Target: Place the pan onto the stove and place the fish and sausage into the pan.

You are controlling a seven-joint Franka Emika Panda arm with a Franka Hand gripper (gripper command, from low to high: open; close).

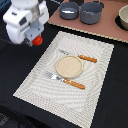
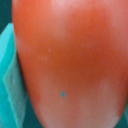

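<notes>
One placemat, one plate, two utensils, two pots, one sausage, one stove.

Smooth, faintly glossy red sausage; matt woven placemat; matt grey pan

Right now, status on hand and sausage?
Hand shut on sausage, above the placemat's corner. Pan on stove. Nothing in the way.

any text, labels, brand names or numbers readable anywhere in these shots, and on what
None. No writing shows in either view: the gripper housing, sausage, pan, grey pot, stove, placemat, plate and cutlery look unmarked at this blurry resolution.
</notes>
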